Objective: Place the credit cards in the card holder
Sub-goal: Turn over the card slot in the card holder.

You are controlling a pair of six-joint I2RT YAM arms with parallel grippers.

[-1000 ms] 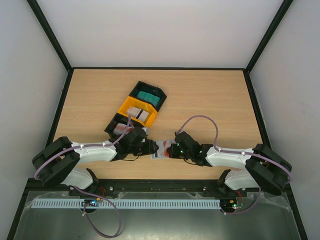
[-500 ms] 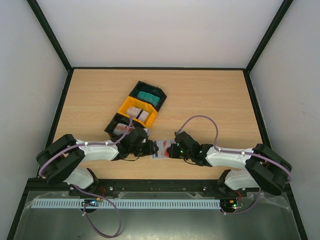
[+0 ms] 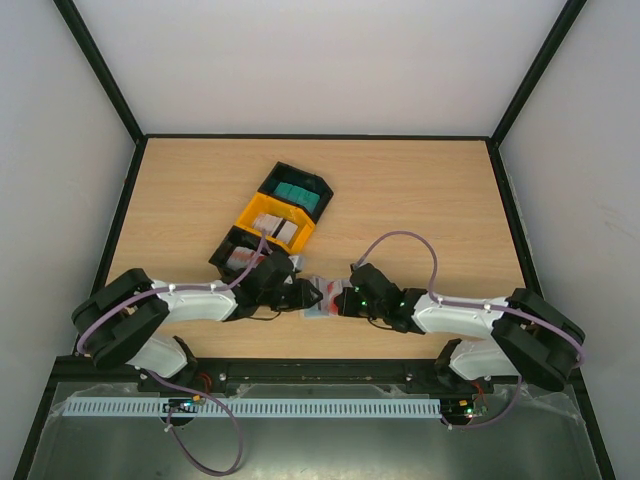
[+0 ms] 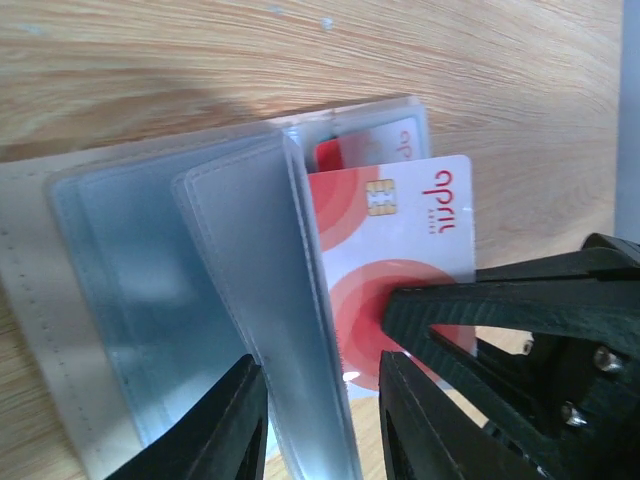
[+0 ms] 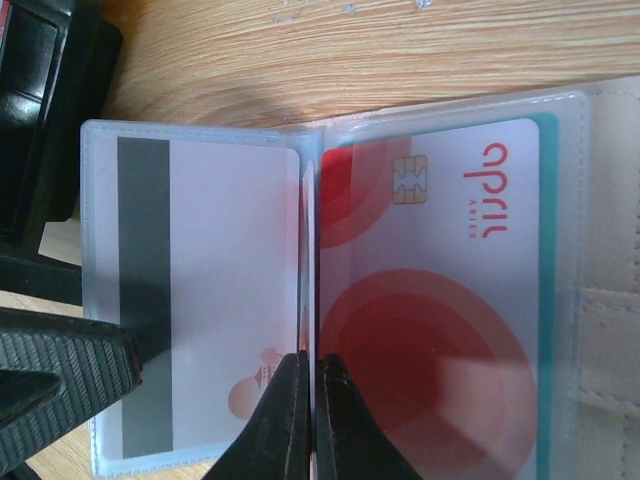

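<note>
The beige card holder (image 4: 45, 290) lies open on the table between both arms, its clear sleeves fanned out. My left gripper (image 4: 320, 365) is open, its jaws straddling one upright clear sleeve (image 4: 300, 300) with a gap on each side. My right gripper (image 5: 312, 358) is shut on a white card with red blotches (image 4: 400, 230), which stands on edge at the holder's fold. A white-grey card with a dark stripe (image 5: 230, 280) sits in the left sleeve. A second red-blotched card (image 5: 430, 300) sits in the right sleeve over a teal card (image 5: 545, 300).
The joined black-yellow-black trays (image 3: 275, 215) stand just behind the left gripper (image 3: 300, 295), holding more cards. The card holder (image 3: 322, 297) lies near the table's front edge, the right gripper (image 3: 340, 300) beside it. Black tray walls (image 5: 45, 100) show at the right wrist view's left.
The left gripper's jaws have narrowed around the clear sleeve and the left arm has edged right toward the holder. The right gripper has stayed shut in place.
</note>
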